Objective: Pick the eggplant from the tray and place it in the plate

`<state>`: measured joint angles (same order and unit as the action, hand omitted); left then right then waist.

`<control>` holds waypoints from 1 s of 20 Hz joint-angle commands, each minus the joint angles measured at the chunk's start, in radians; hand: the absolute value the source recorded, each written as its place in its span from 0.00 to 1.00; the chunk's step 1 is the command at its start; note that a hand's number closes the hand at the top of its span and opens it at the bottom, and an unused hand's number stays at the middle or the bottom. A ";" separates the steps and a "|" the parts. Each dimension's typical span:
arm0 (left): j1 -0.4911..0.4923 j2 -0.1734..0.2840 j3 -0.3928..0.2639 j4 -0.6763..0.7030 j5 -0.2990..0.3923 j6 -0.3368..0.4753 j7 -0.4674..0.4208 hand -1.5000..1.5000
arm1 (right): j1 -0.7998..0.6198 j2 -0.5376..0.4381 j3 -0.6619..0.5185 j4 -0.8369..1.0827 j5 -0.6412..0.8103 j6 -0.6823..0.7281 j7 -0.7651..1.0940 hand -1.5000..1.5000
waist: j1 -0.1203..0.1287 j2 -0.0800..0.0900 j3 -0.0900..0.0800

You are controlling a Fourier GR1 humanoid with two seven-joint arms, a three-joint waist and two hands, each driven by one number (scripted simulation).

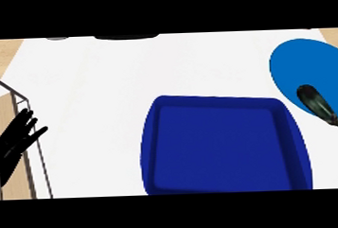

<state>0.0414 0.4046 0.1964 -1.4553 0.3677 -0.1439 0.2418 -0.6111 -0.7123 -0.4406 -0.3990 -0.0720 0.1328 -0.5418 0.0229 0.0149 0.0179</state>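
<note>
Nearest the head view's lower edge sits the dark blue tray (222,145), a shallow rectangle with rounded corners and a raised rim, its floor bare and its near side cut off at the bottom of the scene. It rests on the white counter (100,80), which fills most of the view, with strips of light wood showing at the upper left and upper right corners. Up and to the right of the tray lies the lighter blue plate (303,68), partly cut by the right edge. On the plate's lower part lies the eggplant (317,106), dark and glossy with a pale sheen along its body; its long axis runs diagonally, from upper left to lower right, the rounded fat end pointing up-left toward the plate's middle and the narrower stem end pointing down-right, reaching past the plate's rim over the counter. At the left edge the left hand (15,140) shows, black, fingers straight and spread apart, holding nothing, beside a thin wire rack (22,116) whose frame stands at the counter's left side. No right hand shows anywhere in this view
</note>
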 commanded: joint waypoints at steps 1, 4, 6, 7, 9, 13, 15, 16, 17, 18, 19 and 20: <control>-0.012 -0.171 -0.181 -0.030 -0.098 0.078 0.001 0.50 | 0.067 -0.046 0.003 0.039 -0.006 0.172 -0.080 0.00 | -0.035 0.007 -0.009; -0.016 -0.161 -0.170 -0.033 -0.102 0.072 -0.003 0.50 | 0.098 -0.082 0.010 0.065 0.005 0.253 -0.131 0.00 | -0.028 0.006 -0.010; -0.024 -0.173 -0.178 -0.012 -0.109 0.072 -0.003 0.50 | 0.111 -0.084 0.028 0.070 0.027 0.270 -0.168 0.00 | -0.033 0.011 -0.009; 0.005 -0.162 -0.162 -0.030 -0.104 0.063 -0.011 0.50 | 0.139 -0.113 0.007 0.089 0.013 0.295 -0.195 0.00 | -0.024 0.004 -0.010; -0.015 -0.152 -0.169 -0.034 -0.105 0.050 0.003 0.50 | 0.153 -0.114 0.034 0.097 0.047 0.285 -0.219 0.00 | -0.020 0.005 -0.010; -0.021 -0.196 -0.178 -0.031 -0.116 0.093 0.001 0.50 | 0.215 -0.118 0.065 0.094 0.087 0.282 -0.289 0.00 | -0.037 0.003 -0.010; 0.001 -0.186 -0.191 -0.041 -0.136 0.076 0.001 0.50 | 0.211 -0.131 0.066 0.097 0.090 0.280 -0.294 0.00 | -0.029 0.000 -0.010; -0.025 -0.176 -0.160 -0.003 -0.122 0.081 -0.006 0.50 | 0.247 -0.148 0.067 0.102 0.091 0.308 -0.315 0.00 | -0.042 -0.002 -0.012; 0.001 -0.191 -0.179 -0.049 -0.127 0.084 0.005 0.50 | 0.237 -0.151 0.070 0.107 0.098 0.287 -0.305 0.00 | -0.027 -0.001 -0.010; 0.009 -0.215 -0.186 -0.012 -0.144 0.091 -0.032 0.50 | 0.252 -0.100 0.072 0.098 0.097 0.248 -0.332 0.00 | -0.038 -0.002 -0.012; -0.033 -0.189 -0.184 -0.040 -0.136 0.098 0.021 0.50 | 0.232 -0.123 0.073 0.108 0.101 0.251 -0.312 0.00 | -0.030 0.000 -0.010; -0.003 -0.208 -0.185 -0.009 -0.146 0.083 -0.036 0.50 | 0.233 -0.119 0.069 0.109 0.095 0.257 -0.312 0.00 | -0.031 -0.001 -0.012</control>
<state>0.0515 0.3943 0.2117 -1.4521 0.3434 -0.1380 0.2565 -0.3904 -0.8333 -0.3734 -0.3047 0.0175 0.3540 -0.7911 0.0063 -0.0013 0.0209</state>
